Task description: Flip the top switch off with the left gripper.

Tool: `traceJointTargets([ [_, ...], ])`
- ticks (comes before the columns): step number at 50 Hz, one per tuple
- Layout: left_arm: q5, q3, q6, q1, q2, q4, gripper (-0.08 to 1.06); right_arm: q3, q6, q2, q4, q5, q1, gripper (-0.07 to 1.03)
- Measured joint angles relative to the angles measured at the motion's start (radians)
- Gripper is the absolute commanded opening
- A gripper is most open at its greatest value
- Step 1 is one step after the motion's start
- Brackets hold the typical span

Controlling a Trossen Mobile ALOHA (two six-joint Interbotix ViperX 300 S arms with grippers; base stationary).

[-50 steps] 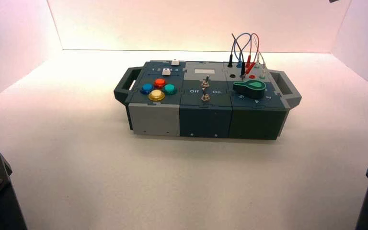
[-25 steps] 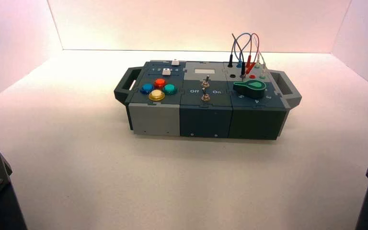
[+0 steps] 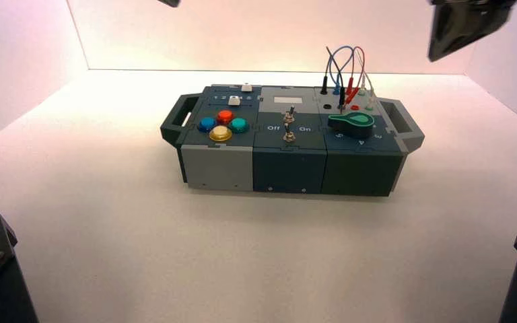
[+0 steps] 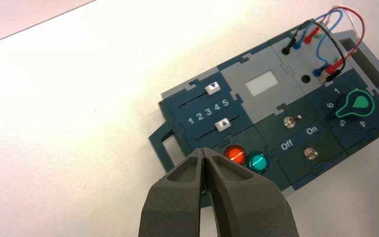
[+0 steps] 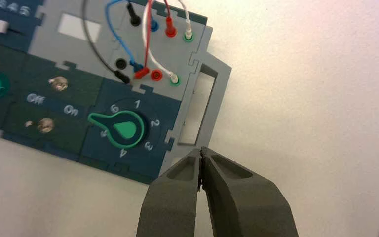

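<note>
1. Near edge, high view: bare table lay between me and the box. I saw no shift in the box over the last half second, so my target had held its place.
2. Nearer of the two toggles, the bottom switch: silver, just on my side of the Off/On lettering. I marked it as the one to leave alone; the two looked alike, and a low pass could have caught it.
3. Just beyond the lettering, the top switch, mid-box. In the left wrist view its lever leaned toward the "On" word, so I judged the flip still to be done, with a push toward "Off".
4. Farther over, at the top edge of the high view: the left claw had just come into frame, only its tip showing. I read that as the start of the approach. It was closed, fingers together, nothing between them, which suited a nudge.
5. Switch relative to that claw: well apart, lower, on its right and closer to my side. The next move called for going right, back toward me and down, then a sideways push on the lever, clear of the red button and the green button.
6. Right claw: also newly in frame, raised at the far right, closed and empty. I noted no job for it.
</note>
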Motion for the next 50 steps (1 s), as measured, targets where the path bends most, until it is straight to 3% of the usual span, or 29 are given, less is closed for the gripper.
traceJointTargets([
  [15,0.015,-0.051,-0.002,-0.051,0.078,-0.005,-0.03,-0.074,-0.003,0.207,0.000,-0.063,-0.017,-0.02],
  [27,0.028,-0.057,-0.002,-0.051,0.112,-0.005,-0.03,-0.110,-0.021,0.356,0.000,-0.049,-0.100,-0.02],
  [34,0.028,-0.061,0.000,-0.058,0.143,-0.005,-0.03,-0.133,-0.032,0.425,0.005,-0.029,-0.097,-0.02],
  [42,0.028,-0.074,-0.002,-0.075,0.178,-0.008,-0.03,-0.144,-0.054,0.476,0.044,-0.026,-0.100,-0.02],
  [50,0.028,-0.089,-0.002,-0.087,0.210,-0.008,-0.03,-0.161,-0.115,0.500,0.127,-0.026,-0.098,-0.02],
])
